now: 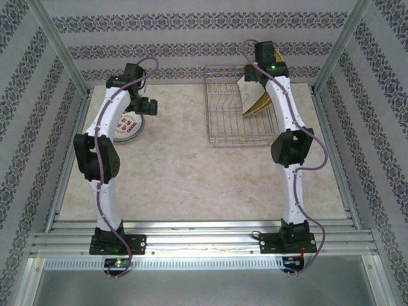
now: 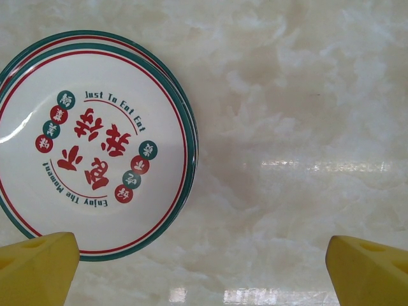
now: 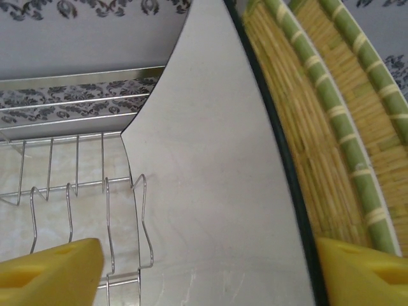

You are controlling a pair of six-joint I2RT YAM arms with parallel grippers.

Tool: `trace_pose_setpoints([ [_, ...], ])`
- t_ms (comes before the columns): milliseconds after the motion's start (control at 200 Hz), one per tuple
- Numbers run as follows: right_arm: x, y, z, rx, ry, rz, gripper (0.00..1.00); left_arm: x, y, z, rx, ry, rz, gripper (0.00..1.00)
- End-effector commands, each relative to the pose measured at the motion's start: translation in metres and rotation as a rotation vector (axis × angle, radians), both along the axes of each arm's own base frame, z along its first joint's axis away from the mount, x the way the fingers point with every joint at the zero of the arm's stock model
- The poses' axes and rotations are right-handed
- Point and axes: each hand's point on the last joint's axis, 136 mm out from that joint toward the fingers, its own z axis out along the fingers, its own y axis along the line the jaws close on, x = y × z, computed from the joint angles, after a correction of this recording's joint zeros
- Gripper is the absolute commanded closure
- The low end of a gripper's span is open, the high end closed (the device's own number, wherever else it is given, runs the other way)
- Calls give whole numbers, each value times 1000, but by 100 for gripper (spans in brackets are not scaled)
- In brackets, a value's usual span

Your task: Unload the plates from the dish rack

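The rack (image 1: 231,124) stands on the far right part of the tabletop (image 1: 191,178). At its far right end some plates stand on edge and lean. There is one white plate (image 1: 245,86), and just beside it the yellow plates (image 1: 256,103).

The right arm (image 1: 284,108) reaches over the rack to these plates. In the right wrist view the plain back of the white plate (image 3: 217,178) is very close to the camera, and it stands between the two yellow fingertips (image 3: 51,271). The yellow plates (image 3: 331,127) have a woven pattern and a green striped rim, and they lie against the right side of the white plate. The right jaws are spread, one on each side of the white plate. The left fingertip is apart from the plate, in front of the rack wires (image 3: 70,191). For the other fingertip I cannot tell if it touches.

The round plates (image 1: 129,126) lie flat in a small stack on the left part of the tabletop, well apart from the rack. The left arm (image 1: 105,134) is above them. In the left wrist view the round plates (image 2: 89,146) show green and red rim lines and red characters. They are to the left of the bare tabletop (image 2: 293,127). The left jaws are spread wide and hold nothing, with one fingertip (image 2: 35,268) in each lower corner.
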Motion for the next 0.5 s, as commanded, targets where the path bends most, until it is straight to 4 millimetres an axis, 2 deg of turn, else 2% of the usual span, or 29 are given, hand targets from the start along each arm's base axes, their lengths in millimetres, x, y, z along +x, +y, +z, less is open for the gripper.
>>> trace_pose_setpoints([
  [0, 4, 14, -7, 45, 4, 28, 25, -3, -4, 0, 2, 24, -11, 0],
  [190, 5, 18, -9, 57, 4, 30, 38, -1, -4, 0, -2, 19, -12, 0],
  [280, 6, 18, -11, 59, 3, 27, 49, 0, -5, 0, -5, 16, -12, 0],
  [385, 6, 16, -7, 44, -9, 9, 50, -1, -5, 0, -6, 17, -14, 0],
  [435, 6, 15, -3, 41, -17, 4, 58, -2, -5, -1, -5, 20, -14, 0],
  [495, 6, 14, 0, 33, -24, -2, 61, -2, -5, -1, -2, 19, -13, 0],
])
